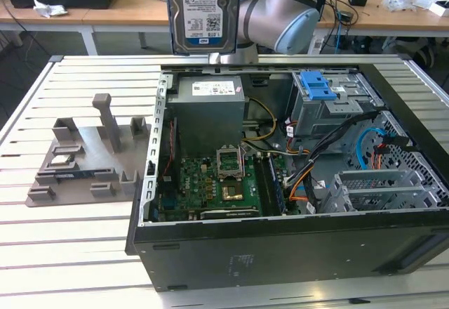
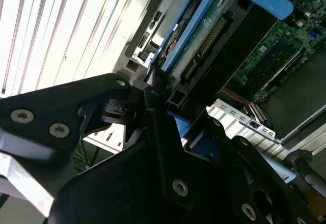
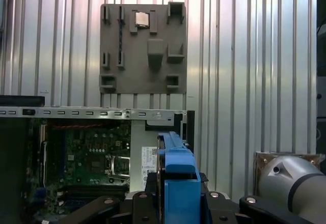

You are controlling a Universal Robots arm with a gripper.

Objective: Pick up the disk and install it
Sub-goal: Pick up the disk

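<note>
Nearest in the exterior view: open case [image 1: 280, 246], on its side on slatted table [image 1: 70, 253]. Inside, going back: motherboard [image 1: 217, 182], then power supply [image 1: 209, 109]. Drive cage [image 1: 330, 109] toward the exterior view's right, blue latch [image 1: 317, 84] on top. Grey fixture [image 1: 88, 158] on the table on the exterior view's left, just beside the case.

Over the case's far wall and well above it: disk [image 1: 203, 10], upright in the air, label toward the camera, touching nothing below.

Gripper [image 2: 154, 99] closed onto the disk, jaws narrow. Black fingers [image 2: 163, 147] pinching its edge in the second wrist view, with circuit-board side and connector in sight there. In the first wrist view, disk edge-on, blue frame clamped between the black gripper parts, hanging over the case rim and power supply.

Arm [image 1: 284, 14] behind the disk, grey with a pale blue cap, joint bent, coming in from the far side.

Farthest: wooden benches [image 1: 126, 14] with clutter.
</note>
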